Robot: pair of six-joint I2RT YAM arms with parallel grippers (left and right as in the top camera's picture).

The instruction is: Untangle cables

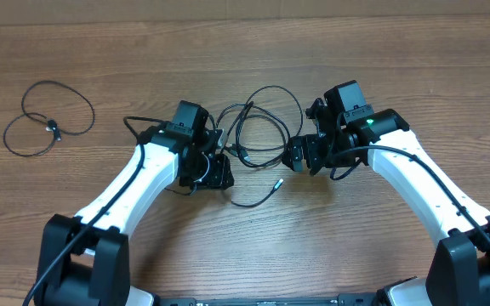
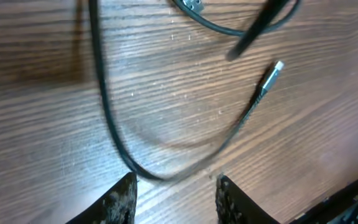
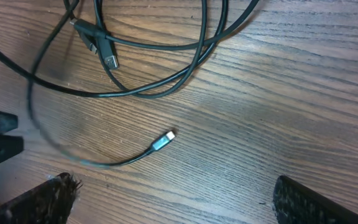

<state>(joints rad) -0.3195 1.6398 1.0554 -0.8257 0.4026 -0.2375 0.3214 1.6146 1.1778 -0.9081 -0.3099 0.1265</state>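
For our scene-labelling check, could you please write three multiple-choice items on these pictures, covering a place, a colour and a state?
1. The lone looped cable lies: A. far left on the table, alone; B. draped over an arm; C. off the table's edge.
2. The tangled cables are: A. white; B. black; C. red.
3. The right tool is: A. shut on a plug; B. shut on a cord; C. open, holding nothing.
Answers: 1 A, the overhead view shows it alone at left; 2 B, every cord looks black; 3 C, its fingers stand wide apart, nothing between.
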